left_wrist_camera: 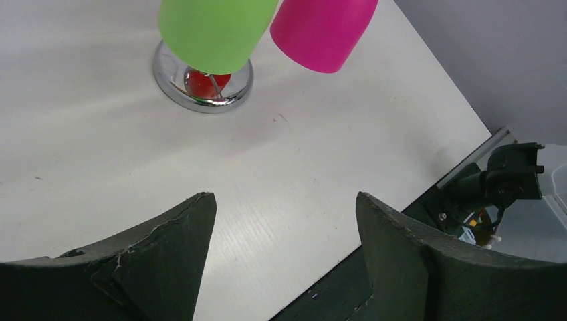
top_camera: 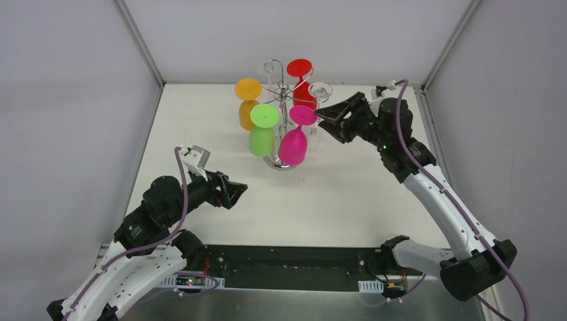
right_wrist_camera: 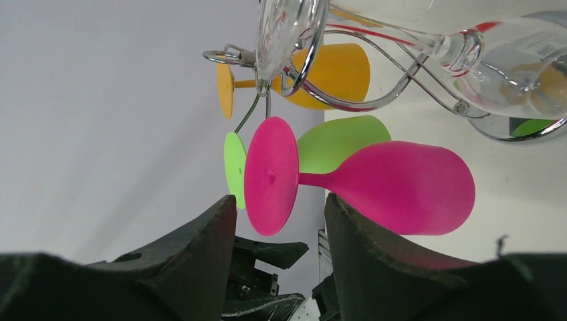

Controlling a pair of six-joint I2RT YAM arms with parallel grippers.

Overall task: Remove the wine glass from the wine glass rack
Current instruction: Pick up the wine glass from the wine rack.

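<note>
table: white top, both arms based at its near edge.
wine glass rack: chrome wire stand on a round mirrored base, upright at the far middle of the table. Its curled arms carry six glasses, each hung by the foot with the bowl down.
magenta wine glass: on the rack, on the near-right arm, just beside the green one. Its foot is seated in the wire and its bowl hangs above the base (not lifted off).
green wine glass: on the near-left arm; in the left wrist view its bowl hangs over the base.
orange wine glass: on the left side of the rack, behind the green one.
red wine glass: on the far side; a red reflection shows in the mirrored base.
clear wine glass: on the right side, behind the magenta one and nearest the right arm; another hangs at the far left of the rack.
right gripper: raised off the table at the height of the magenta foot, just to the right of it.
right fingers: apart. The lower rim of the magenta foot stands in the gap between the tips, close to one pad (whether it touches cannot be told); they are clamped on nothing.
left gripper: raised over the table at the near left, well apart from the rack and pointing toward it.
left fingers: wide apart, with bare table between them (nothing held).
</note>
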